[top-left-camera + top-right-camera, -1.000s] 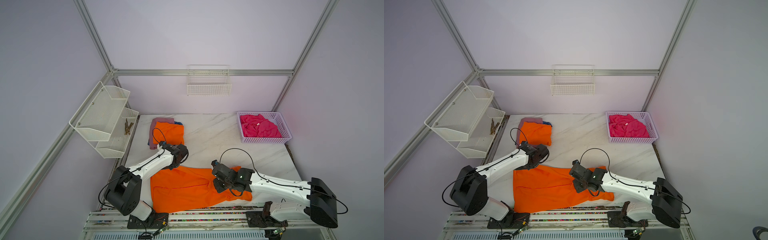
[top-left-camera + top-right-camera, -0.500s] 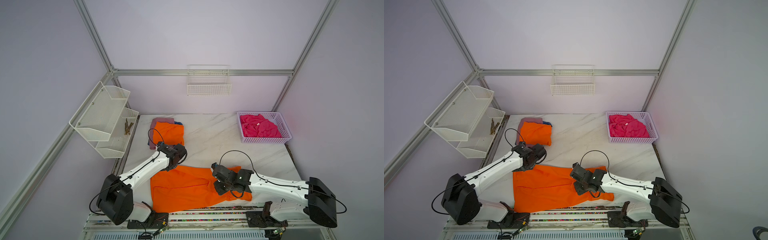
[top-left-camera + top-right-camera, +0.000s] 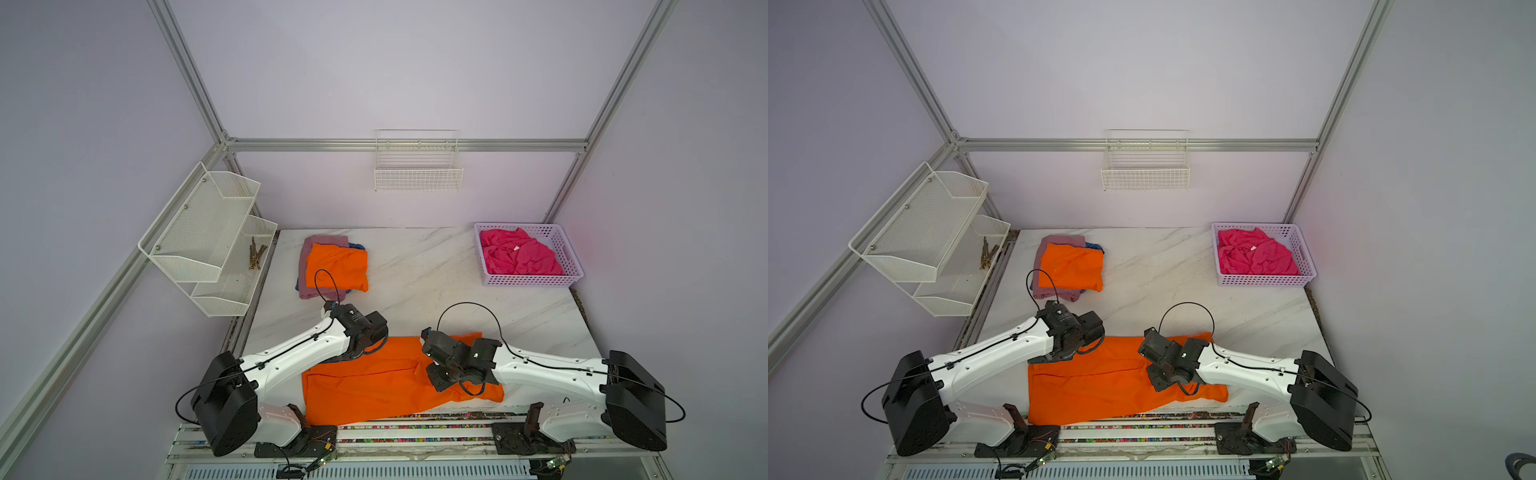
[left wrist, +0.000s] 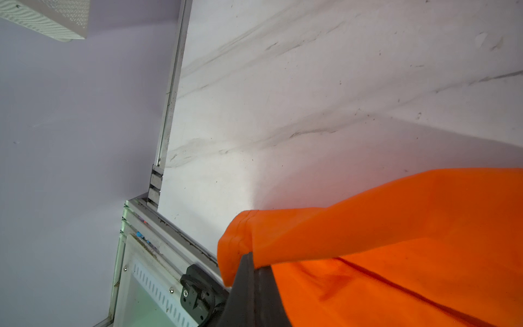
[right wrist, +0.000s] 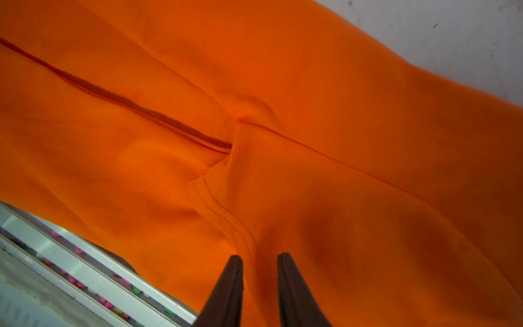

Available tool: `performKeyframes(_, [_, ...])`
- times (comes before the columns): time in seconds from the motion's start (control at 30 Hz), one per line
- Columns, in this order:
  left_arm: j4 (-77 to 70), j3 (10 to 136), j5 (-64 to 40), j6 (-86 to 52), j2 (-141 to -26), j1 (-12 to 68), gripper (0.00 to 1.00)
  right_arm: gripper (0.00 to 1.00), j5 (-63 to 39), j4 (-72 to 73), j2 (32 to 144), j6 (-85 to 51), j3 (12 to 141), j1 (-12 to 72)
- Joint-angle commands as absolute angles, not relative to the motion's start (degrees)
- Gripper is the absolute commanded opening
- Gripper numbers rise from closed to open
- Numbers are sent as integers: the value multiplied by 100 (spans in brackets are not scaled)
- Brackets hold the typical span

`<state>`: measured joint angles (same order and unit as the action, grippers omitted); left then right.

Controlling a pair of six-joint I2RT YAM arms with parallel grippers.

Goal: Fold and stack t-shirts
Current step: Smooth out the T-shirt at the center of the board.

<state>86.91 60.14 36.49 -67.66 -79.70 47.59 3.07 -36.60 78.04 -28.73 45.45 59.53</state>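
A bright orange t-shirt [image 3: 374,386] [image 3: 1092,386] lies spread along the table's front edge. My left gripper [image 4: 250,259] is shut on its back left corner, and the cloth drapes over the fingertips. In both top views that gripper [image 3: 349,355] is mostly hidden under its wrist. My right gripper [image 5: 260,257] [image 3: 436,380] is over the shirt's right part, its fingers parted just above the cloth by a stitched hem. At the back left, a folded orange t-shirt [image 3: 338,266] tops a mauve one [image 3: 322,241] and a blue one [image 3: 357,246]. A hot pink t-shirt [image 3: 519,257] lies crumpled in the basket.
The lilac basket [image 3: 528,281] stands at the back right corner. White mesh shelves [image 3: 208,232] hang on the left wall, and a wire basket [image 3: 417,174] on the back wall. A metal rail [image 3: 415,428] runs along the front edge, just under the shirt's hem.
My left gripper has moved toward the front with the shirt corner. The right gripper has barely shifted.
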Motion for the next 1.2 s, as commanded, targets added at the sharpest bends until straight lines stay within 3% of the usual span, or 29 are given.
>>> performKeyframes(0.0, [9448,6065,3481,-7517,-7866,4869,0,28,267,-3587,7862,-2759,4719,5963])
performKeyframes(0.23, [9726,5680,2930,-8268,-7973,4983,0,28,202,-3551,7971,-2659,4783,5967])
performKeyframes(0.53, [9023,5432,2567,-9309,-8517,6206,0,28,230,-3602,7894,-2624,4753,5966])
performKeyframes(0.83, [8635,5132,2475,-9410,-8741,6214,5,33,555,-3822,7660,-2650,4681,5951])
performKeyframes(1.17, [8391,4380,1774,-9945,-8580,6387,0,32,586,-3853,7591,-2812,4481,5949])
